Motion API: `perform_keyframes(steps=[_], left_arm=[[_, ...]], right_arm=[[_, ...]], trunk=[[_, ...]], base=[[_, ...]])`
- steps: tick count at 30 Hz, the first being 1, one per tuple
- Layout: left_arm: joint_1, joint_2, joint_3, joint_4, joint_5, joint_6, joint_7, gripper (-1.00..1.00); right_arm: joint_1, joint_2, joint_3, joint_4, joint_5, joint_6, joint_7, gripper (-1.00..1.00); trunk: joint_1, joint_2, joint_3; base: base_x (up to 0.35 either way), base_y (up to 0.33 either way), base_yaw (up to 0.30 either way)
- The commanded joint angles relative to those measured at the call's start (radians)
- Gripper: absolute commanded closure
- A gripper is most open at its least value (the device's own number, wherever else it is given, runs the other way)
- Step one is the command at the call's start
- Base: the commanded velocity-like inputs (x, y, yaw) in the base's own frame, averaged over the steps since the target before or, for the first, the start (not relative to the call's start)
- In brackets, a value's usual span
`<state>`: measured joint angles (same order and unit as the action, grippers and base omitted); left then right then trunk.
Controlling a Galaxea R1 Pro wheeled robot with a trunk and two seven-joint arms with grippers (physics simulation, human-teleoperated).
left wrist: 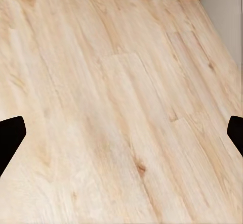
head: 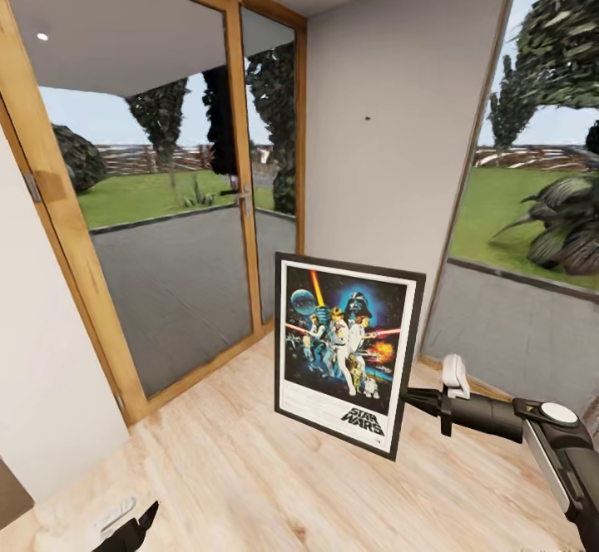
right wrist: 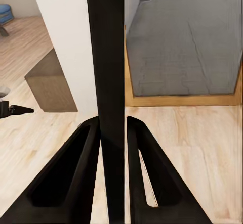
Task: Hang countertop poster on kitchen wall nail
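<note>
Your right gripper (head: 413, 400) pinched the poster (head: 345, 351) by its right edge, upright above the floor (head: 249, 469). The nail (head: 367, 118) was a speck on the wall (head: 391, 103). Your left gripper (left wrist: 121, 135), mostly cut off, stood spread.

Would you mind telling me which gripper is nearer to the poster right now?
Right. The right gripper is clamped on the poster at its edge, while the left gripper hangs low over the wooden floor, apart from it.
</note>
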<state>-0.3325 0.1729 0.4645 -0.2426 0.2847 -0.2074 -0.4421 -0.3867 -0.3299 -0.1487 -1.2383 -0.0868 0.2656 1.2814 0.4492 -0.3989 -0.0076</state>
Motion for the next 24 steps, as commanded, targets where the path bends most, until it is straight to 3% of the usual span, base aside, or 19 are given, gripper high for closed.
perform_keyframes(steps=[1, 6, 24], left_arm=[[0.0, 0.0, 0.001, 0.002, 0.007, -0.001, -0.006, -1.0], [0.0, 0.0, 0.002, 0.002, 0.007, -0.002, -0.006, -1.0], [0.0, 0.007, 0.0, 0.002, 0.007, 0.0, -0.006, -1.0]], right_arm=[[-0.001, 0.0, 0.0, 0.0, -0.005, 0.013, 0.006, 1.0], [-0.001, 0.0, 0.0, -0.001, -0.004, 0.014, 0.006, 1.0], [0.0, 0.0, 0.0, -0.001, -0.005, 0.014, 0.006, 1.0]], trunk=[[0.001, -0.001, 0.0], [0.001, -0.001, 0.001], [0.001, -0.001, 0.002]], base=[[0.164, 0.182, -0.28], [0.075, 0.082, -0.209], [0.232, 0.244, -0.032]])
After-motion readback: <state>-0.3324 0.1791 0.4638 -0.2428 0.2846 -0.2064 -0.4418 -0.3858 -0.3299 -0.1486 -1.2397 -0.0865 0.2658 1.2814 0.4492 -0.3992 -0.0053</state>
